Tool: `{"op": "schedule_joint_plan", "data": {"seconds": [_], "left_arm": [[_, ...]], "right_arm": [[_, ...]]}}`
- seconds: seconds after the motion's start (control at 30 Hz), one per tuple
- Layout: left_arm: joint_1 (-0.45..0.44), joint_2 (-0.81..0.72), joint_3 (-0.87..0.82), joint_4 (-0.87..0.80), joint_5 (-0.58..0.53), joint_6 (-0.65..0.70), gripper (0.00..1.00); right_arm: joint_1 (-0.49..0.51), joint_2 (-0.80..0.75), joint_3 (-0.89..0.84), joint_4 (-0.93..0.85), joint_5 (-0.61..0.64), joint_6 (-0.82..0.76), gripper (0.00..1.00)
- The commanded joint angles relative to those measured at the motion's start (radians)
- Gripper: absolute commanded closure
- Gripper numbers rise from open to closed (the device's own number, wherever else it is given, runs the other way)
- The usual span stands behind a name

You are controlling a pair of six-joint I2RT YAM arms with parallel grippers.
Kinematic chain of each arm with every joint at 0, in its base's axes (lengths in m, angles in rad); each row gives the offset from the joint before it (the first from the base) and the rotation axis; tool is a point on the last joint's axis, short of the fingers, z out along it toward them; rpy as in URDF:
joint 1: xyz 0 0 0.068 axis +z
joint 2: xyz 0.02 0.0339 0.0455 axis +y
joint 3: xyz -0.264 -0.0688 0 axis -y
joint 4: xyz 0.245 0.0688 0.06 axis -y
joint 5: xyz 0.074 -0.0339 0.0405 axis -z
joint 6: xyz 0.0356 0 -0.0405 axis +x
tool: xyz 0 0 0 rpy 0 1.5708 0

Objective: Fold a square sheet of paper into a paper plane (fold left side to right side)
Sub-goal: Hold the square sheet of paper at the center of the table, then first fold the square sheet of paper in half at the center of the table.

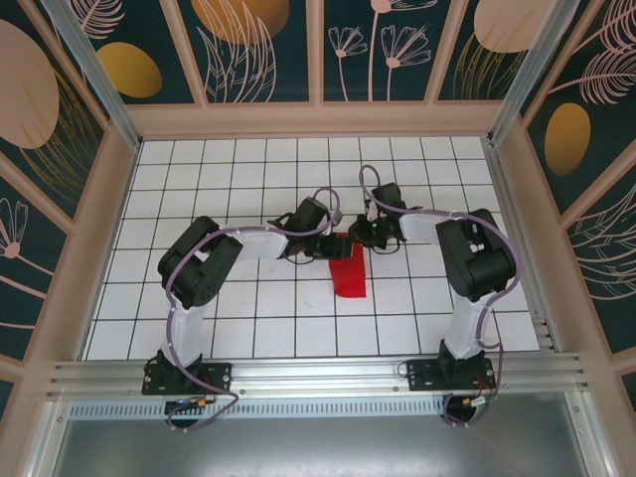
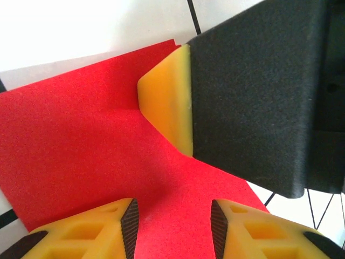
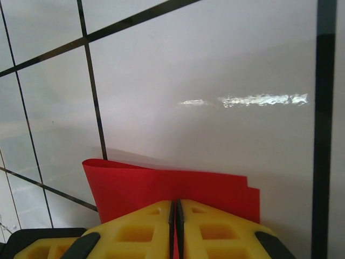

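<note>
The square sheet of paper point(image 1: 349, 270) lies folded into a narrow red strip on the white tiles, mid-table. My left gripper point(image 1: 326, 244) hovers at the strip's far left corner, my right gripper point(image 1: 364, 236) at its far right. In the left wrist view the sheet point(image 2: 81, 140) lies flat under my left gripper point(image 2: 174, 229), whose jaws stand open over it with nothing pinched. A yellow fingertip point(image 2: 167, 102) of the right gripper rests on the paper there. In the right wrist view my right gripper point(image 3: 176, 208) is shut on the doubled edge of the paper point(image 3: 140, 186).
The white grid-tiled table point(image 1: 248, 308) is fenced by patterned side and back walls point(image 1: 318, 50). An aluminium rail point(image 1: 318, 376) with both arm bases runs along the near edge. Both forearms reach inward toward the paper.
</note>
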Motion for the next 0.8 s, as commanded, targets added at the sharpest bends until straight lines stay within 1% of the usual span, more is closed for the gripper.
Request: {"op": "schedule_joint_plan", "data": {"seconds": [0.0, 0.13, 0.27, 0.43, 0.77], "left_arm": [[-0.008, -0.053, -0.037, 0.003, 0.035, 0.020, 0.55], [-0.010, -0.118, -0.094, 0.093, 0.097, -0.001, 0.54], [-0.012, -0.141, -0.122, 0.121, 0.101, -0.006, 0.54], [-0.023, -0.107, -0.119, 0.132, 0.108, -0.006, 0.54], [-0.039, -0.068, -0.137, 0.112, 0.080, 0.014, 0.55]], "right_arm": [[0.002, 0.030, -0.012, -0.090, 0.079, -0.030, 0.85], [0.006, 0.026, -0.031, -0.082, 0.079, -0.027, 0.85], [0.014, 0.028, -0.033, -0.076, 0.078, -0.020, 0.85], [0.019, 0.031, -0.025, -0.077, 0.080, -0.016, 0.85], [0.019, 0.031, -0.026, -0.088, 0.091, -0.016, 0.85]]}}
